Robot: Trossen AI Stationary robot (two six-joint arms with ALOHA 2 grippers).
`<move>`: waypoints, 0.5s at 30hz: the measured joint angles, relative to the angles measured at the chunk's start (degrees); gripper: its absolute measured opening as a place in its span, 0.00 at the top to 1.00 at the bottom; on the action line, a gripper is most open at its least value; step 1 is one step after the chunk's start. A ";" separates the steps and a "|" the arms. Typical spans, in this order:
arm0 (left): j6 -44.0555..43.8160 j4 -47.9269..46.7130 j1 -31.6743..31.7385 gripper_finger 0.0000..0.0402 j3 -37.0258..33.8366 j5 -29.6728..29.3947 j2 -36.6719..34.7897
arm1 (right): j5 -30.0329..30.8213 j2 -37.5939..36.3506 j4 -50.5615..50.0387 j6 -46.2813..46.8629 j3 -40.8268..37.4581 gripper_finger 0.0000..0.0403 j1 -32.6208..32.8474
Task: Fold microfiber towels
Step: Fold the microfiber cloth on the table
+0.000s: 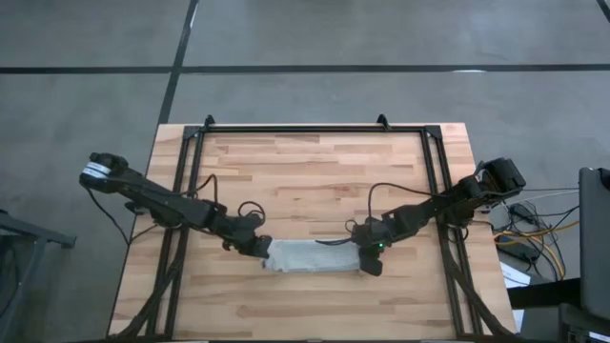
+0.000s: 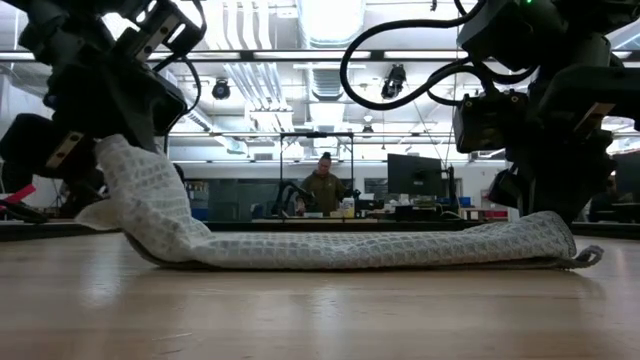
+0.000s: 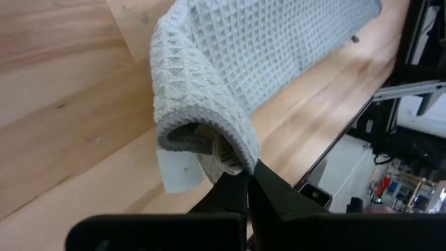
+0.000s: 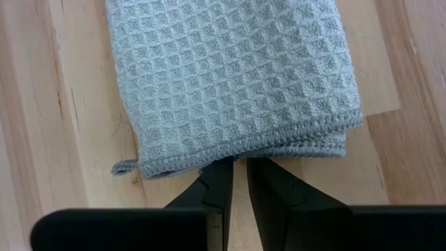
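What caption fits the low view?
Both pincers grip opposite ends of the folded towel; left pincer lifts its end.

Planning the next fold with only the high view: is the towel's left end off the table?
Observer: Yes. In the low view the towel rises off the table at the left gripper; the rest lies flat.
Operator: Is that gripper really holding it?
Observer: Yes. The left wrist view shows its fingers shut on the folded end.
Operator: And the right end?
Observer: It lies on the table, with the right gripper at its hemmed edge. A white tag shows at the held left end.
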 joint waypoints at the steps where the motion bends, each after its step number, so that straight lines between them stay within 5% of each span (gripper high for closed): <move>1: 0.00 0.02 0.19 1.00 0.00 -0.18 -0.02 | -0.01 0.00 0.00 -0.07 0.00 0.89 0.00; 15: 3.84 0.94 2.72 1.00 0.70 -0.11 0.05 | 0.00 0.00 0.48 -0.08 -0.04 0.89 0.00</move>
